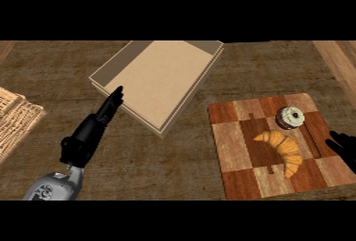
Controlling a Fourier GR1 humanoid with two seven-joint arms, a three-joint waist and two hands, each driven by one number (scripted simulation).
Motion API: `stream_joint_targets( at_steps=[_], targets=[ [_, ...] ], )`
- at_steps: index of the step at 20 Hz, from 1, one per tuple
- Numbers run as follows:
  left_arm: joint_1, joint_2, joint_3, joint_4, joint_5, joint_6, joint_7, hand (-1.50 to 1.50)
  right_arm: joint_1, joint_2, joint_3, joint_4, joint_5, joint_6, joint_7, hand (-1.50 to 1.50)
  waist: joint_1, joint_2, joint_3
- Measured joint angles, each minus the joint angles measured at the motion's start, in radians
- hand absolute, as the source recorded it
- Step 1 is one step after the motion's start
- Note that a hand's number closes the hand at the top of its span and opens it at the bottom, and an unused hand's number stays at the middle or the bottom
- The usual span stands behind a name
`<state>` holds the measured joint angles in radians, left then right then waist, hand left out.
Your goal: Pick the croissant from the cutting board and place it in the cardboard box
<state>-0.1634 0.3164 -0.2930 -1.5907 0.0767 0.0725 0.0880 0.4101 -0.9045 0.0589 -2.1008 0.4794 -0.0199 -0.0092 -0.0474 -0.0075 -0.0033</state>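
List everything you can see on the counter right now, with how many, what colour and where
Golden curved croissant: one, golden orange, middle of the cutting board, untouched.
Round frosted doughnut: one, white icing with a dark centre, on the board just beyond the croissant.
Patchwork wooden cutting board: one, light and dark brown, right side of the counter.
Shallow open cardboard box: one, tan, upper centre, nothing inside.
Woven wicker basket: one, pale straw, at the left edge, partly cut off.
Dark wooden counter: one, brown, under everything.
Left hand: one, black, fingers straight, tip at the box's near-left wall.
Right hand: one, black, at the right edge beside the board.
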Motion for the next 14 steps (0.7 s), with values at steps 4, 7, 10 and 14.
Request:
stream_joint_targets(
  at_steps=[4, 7, 10, 14],
  targets=[
    [-0.013, -0.007, 0.003, 0.006, -0.002, -0.021, 0.005, 0.0, 0.049, -0.032, -0.044, -0.136, -0.065, 0.13, 0.132, -1.5, 0.018, 0.003, 0.001],
    [-0.023, -0.028, -0.002, 0.002, -0.016, -0.027, 0.019, 0.0, 0.02, -0.005, -0.036, -0.162, -0.088, 0.202, 0.218, -1.5, 0.032, 0.005, 0.002],
    [-0.038, -0.048, 0.004, 0.021, -0.03, -0.037, 0.016, 0.0, -0.04, 0.05, 0.006, -0.168, -0.073, 0.246, 0.301, -1.5, 0.041, 0.007, 0.002],
    [-0.048, -0.062, 0.031, 0.052, -0.043, -0.065, -0.01, 0.0, -0.092, 0.118, 0.019, -0.123, -0.047, 0.291, 0.307, -1.5, 0.044, 0.007, 0.003]
  ],
)
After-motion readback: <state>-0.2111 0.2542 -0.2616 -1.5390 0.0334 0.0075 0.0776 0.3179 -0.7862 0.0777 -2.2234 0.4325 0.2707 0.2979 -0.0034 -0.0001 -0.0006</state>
